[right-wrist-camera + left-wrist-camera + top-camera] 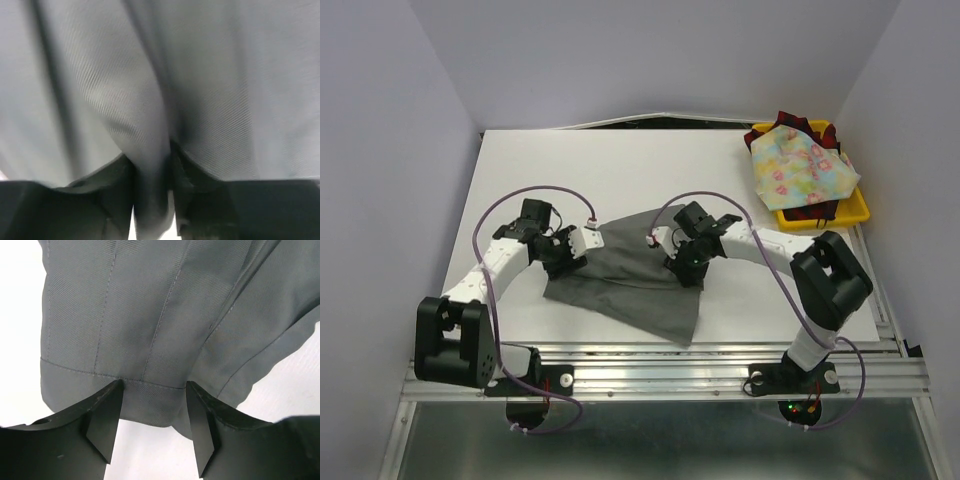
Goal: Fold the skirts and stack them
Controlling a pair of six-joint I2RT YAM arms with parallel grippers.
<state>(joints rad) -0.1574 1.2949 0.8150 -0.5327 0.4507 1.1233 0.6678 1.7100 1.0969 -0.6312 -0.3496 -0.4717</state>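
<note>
A yellow tray sits at the white table's far right corner

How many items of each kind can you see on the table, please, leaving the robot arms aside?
Skirts: 3 (grey skirt, floral skirt, plaid skirt)
Trays: 1 (yellow tray)
Total: 4
</note>
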